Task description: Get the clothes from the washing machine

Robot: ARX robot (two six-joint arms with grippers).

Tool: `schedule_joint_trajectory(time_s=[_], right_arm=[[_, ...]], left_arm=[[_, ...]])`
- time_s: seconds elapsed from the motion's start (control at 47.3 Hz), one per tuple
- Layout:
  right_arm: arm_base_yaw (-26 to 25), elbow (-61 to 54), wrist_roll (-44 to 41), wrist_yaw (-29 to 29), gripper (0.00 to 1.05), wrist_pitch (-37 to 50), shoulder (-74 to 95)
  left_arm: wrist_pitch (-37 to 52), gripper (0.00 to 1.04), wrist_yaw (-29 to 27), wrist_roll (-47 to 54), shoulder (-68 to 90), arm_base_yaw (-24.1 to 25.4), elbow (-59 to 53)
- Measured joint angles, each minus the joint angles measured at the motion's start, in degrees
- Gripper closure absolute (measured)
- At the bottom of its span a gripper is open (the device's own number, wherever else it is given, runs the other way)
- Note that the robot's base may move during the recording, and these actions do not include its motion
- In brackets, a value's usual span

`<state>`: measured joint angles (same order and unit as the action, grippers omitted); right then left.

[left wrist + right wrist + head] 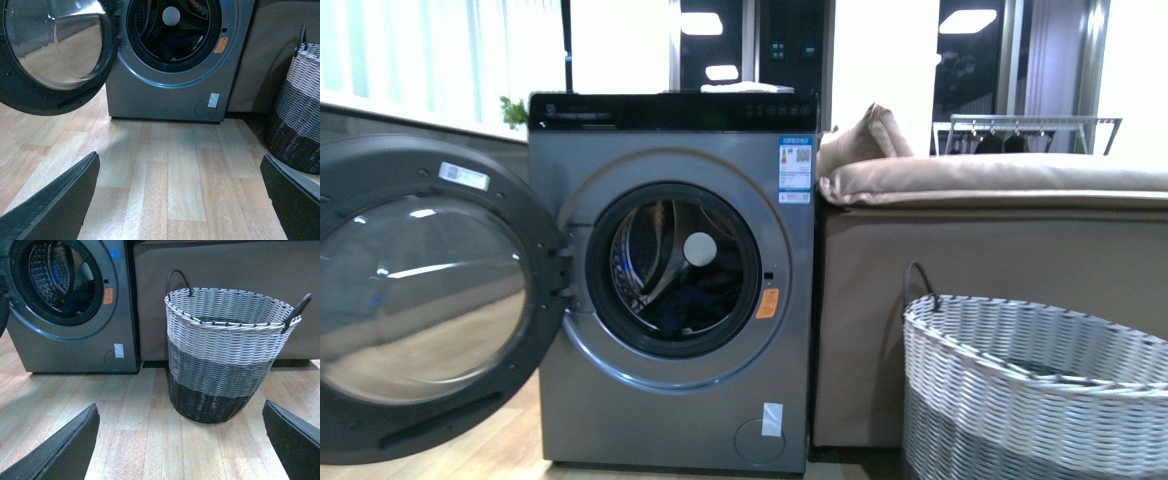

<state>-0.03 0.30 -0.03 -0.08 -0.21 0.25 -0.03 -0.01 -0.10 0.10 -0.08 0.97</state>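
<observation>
- Clothes [688, 305]: soft dark heap low in the dimpled drum [638, 250] of the silver-grey washing machine [660, 410], round glass door [420, 290] swung wide.
- Left gripper [179, 157], right gripper [180, 406]: both spread wide, empty.

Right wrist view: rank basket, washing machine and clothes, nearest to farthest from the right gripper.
1. basket: straight ahead, clearly closest.
2. washing machine: farther back, toward the robot's left, door open.
3. clothes: dark heap deeper inside that machine, behind its front opening.
</observation>
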Motion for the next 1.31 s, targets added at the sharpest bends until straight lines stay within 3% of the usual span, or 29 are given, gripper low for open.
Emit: schedule_joint_trajectory(time_s=[1.31], right_arm=[[0.00, 0.02, 0.02, 0.04, 0.08, 0.00, 0.00]], left_arm=[[-0.02, 0.07, 0.00, 0.00, 0.00, 0.00, 0.00]])
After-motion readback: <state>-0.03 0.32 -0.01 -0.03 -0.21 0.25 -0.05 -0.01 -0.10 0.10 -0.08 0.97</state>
